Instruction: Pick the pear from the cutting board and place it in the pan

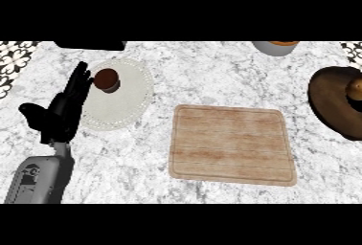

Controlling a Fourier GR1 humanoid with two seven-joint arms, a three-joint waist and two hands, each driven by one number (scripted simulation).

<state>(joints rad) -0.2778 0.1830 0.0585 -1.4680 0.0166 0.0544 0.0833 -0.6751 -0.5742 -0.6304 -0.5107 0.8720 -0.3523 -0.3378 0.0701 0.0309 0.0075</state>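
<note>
Left hand (pixel 65 107) raised flat at the counter's left, fingers straight and nothing held.

The grey forearm is seen rising from the lower left edge, fingertips beside the white plate (pixel 134 103) bearing a brown cup (pixel 107 79). The cutting board (pixel 232 144) lies bare; the pear (pixel 354 90) is seen in the pan (pixel 333 100) at the right edge.

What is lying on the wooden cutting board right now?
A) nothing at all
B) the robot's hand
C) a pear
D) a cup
A: the cutting board shows only bare wood, the small brown cup stands on the white plate, and the left hand rests open near the left edge.
</note>
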